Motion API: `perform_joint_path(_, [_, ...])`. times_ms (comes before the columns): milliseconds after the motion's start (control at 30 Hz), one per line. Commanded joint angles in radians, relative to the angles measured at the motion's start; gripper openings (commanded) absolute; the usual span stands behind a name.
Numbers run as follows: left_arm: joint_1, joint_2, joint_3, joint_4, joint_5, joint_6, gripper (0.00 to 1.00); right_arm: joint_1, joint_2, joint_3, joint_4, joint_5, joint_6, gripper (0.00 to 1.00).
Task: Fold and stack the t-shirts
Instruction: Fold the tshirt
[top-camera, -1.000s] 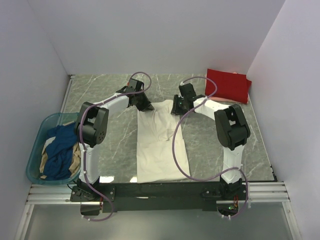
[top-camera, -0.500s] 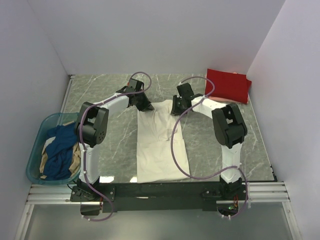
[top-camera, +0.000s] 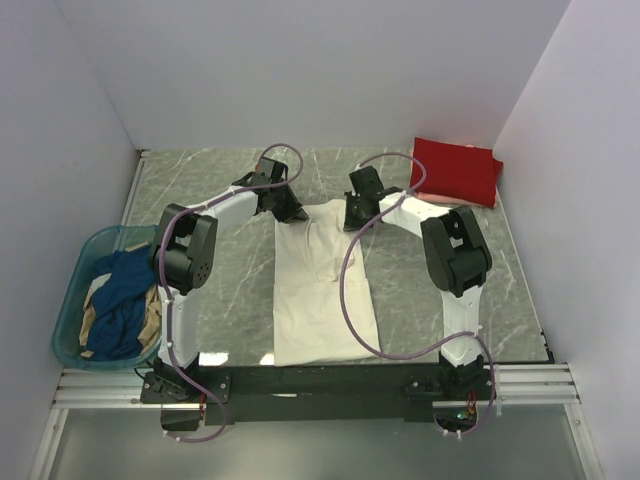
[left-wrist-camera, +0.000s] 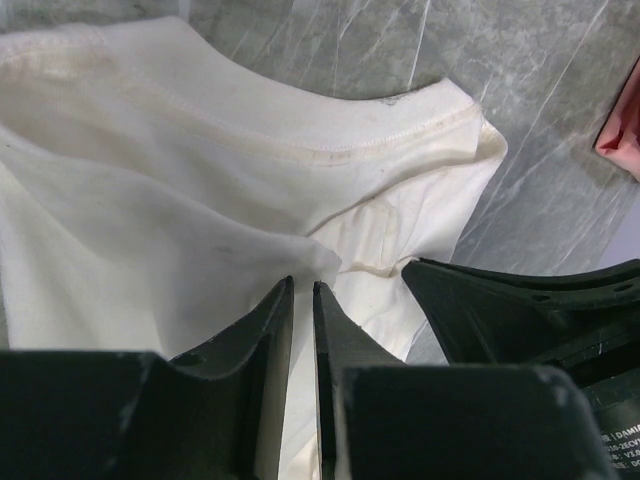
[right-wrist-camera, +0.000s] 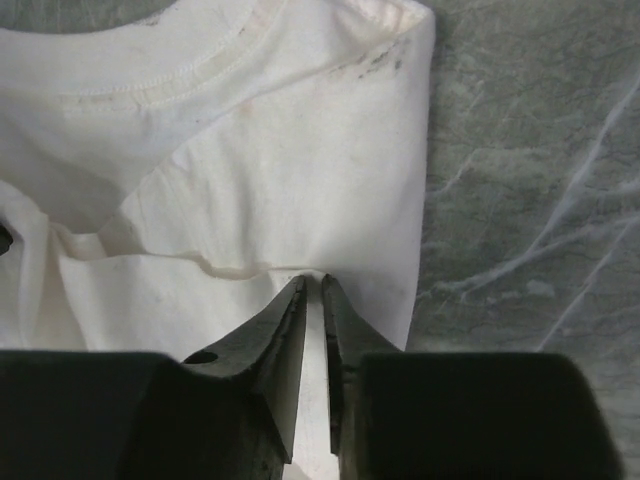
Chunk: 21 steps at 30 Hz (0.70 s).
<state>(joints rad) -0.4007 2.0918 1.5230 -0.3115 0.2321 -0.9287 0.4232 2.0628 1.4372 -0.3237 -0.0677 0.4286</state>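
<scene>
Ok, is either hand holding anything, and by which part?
Both pinch the cream-white t-shirt near its collar end: left hand on a raised fold, right hand at the folded sleeve seam by the side edge.

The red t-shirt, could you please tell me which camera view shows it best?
The top external view: the red t-shirt lies whole and folded at the far right. The left wrist view catches only a reddish sliver at its right edge; the right wrist view shows none.
</scene>
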Motion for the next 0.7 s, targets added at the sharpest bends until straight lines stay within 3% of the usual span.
perform_joint_path(0, [-0.003,-0.036,0.016,0.023,0.016,0.024,0.19,0.02,-0.007,0.034,0.005,-0.003,0.013,0.14])
perform_joint_path(133, [-0.003,-0.039,0.012,0.022,0.015,0.028,0.19,0.02,-0.072,-0.003,0.028,-0.006,0.027,0.0])
perform_joint_path(667, [-0.003,-0.045,0.016,0.02,0.021,0.042,0.2,0.003,-0.374,-0.228,0.064,0.097,0.093,0.0])
